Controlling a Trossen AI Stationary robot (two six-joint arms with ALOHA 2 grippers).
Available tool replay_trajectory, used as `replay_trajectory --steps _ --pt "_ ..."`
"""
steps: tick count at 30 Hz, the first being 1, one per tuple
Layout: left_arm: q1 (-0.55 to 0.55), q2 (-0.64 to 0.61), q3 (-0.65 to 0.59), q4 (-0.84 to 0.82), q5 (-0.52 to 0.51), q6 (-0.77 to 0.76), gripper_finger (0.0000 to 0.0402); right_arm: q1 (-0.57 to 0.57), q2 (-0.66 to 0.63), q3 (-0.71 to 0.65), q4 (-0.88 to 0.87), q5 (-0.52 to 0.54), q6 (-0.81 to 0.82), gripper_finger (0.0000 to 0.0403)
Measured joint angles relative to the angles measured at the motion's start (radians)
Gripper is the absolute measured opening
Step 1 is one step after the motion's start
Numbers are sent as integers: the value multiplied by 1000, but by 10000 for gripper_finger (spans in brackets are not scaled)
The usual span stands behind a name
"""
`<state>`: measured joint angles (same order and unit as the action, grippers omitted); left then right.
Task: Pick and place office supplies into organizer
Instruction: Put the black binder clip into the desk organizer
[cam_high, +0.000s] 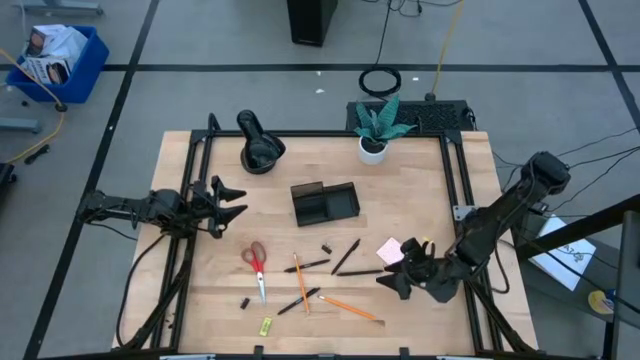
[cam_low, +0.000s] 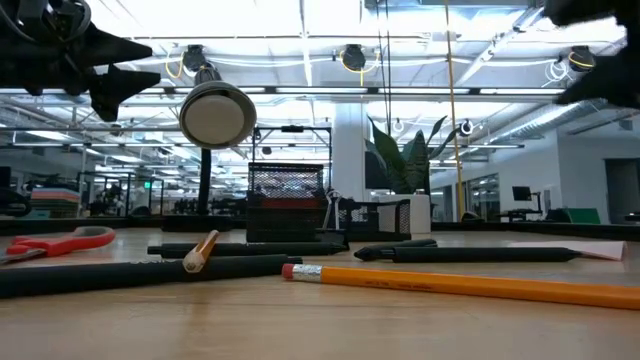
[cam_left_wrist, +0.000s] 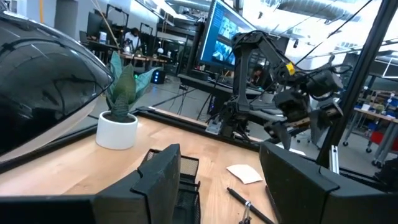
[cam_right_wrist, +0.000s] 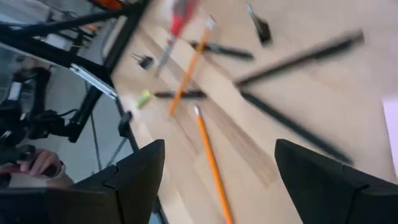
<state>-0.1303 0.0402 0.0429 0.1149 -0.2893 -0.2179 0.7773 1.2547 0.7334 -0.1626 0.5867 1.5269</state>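
- Organizer (cam_high: 325, 203) sits at centre of the bench (cam_high: 420, 170) in the high view, nothing visible inside it; supplies lie scattered below it in the frame.
- Right gripper (cam_high: 393, 283), lower right of the high view: fingers apart, holding nothing, hovering above the bench just below the pink sticky-note pad (cam_high: 391, 251). Right wrist view shows the two dark fingers (cam_right_wrist: 137, 177) wide, with an orange pencil (cam_right_wrist: 211, 163) lying between them farther down.
- Left gripper (cam_high: 236, 201), left-centre of the high view: fingers apart, empty, held above the bench beside the organizer's left end. It appears to be waiting.
- Supplies, working out from the right gripper: a black pen nearest, the orange pencil farther down and left, more black pens (cam_high: 346, 256) up and to the left, a second pencil (cam_high: 299, 281), red-handled scissors (cam_high: 257, 266) farther left, a small yellow-green piece (cam_high: 266, 325) at the bottom edge, tiny black clips (cam_high: 326, 248) among the pens.
- Judgement: step in hand looks like the approach to a first pick, likely the near pencil.
- Risks: the pencil is thin and flat on the wood, so fingers closing too high would miss it, and too low would scrape the bench. A glancing touch could roll it toward the bench edge. Pens cross close by, so a wide closure might drag one along.
- White plant pot (cam_high: 373, 149) and black lamp-like object (cam_high: 258, 143) stand at the top of the bench, well apart from the work.
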Motion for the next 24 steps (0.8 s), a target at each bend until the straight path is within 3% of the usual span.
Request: replay_trajectory --steps 6,14,19,24 --pt "0 0 0 -1 0 48 225 3 8 41 -144 -109 187 295" --pt "0 0 0 -25 0 53 225 16 123 316 -544 -164 299 295" --pt "0 0 0 -13 0 52 225 41 256 426 -777 -353 471 295" --pt "0 0 0 -13 0 52 225 59 324 452 -776 -488 592 295"
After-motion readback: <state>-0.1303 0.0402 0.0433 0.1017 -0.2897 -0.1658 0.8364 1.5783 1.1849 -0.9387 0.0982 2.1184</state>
